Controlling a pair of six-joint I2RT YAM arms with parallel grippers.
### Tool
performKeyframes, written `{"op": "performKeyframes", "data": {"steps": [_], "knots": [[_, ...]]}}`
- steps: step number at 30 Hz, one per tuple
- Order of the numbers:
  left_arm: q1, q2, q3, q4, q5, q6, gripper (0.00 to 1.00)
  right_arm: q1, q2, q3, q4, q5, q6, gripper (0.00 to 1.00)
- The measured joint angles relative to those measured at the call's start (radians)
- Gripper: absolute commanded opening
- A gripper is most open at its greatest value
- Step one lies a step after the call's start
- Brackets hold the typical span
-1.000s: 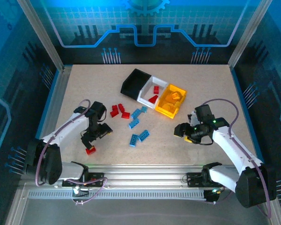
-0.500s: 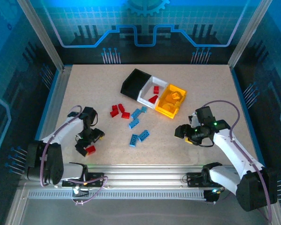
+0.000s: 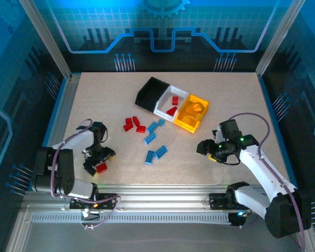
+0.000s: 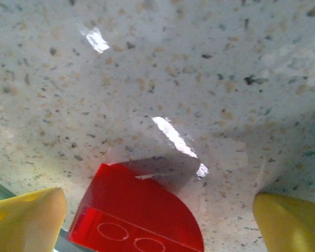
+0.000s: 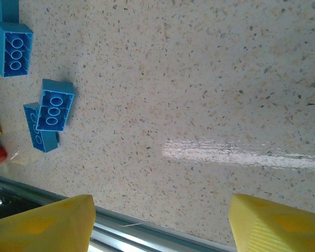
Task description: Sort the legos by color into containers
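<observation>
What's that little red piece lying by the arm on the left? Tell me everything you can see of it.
It is a small red plastic brick, glossy, with one rounded side and flat faces. Two round stud outlines show on one face. It lies on the speckled beige table, near the front left. The left gripper stands over it, open, with one of its yellow fingers on either side. Whether either finger touches it is unclear.

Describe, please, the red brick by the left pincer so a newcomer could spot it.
Start at the table's near-left corner, where the left pincer hangs. Between its open jaws lies a red brick with one rounded side, apart from the red cluster mid-table.
</observation>
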Motion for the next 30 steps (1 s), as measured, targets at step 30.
{"op": "performKeyframes", "data": {"steps": [30], "knots": [[-0.15,0.117,0.198,0.085,0.083,0.107,0.58,0.0,-0.052,-0.003,-0.034,0.058,0.058,0.67]]}}
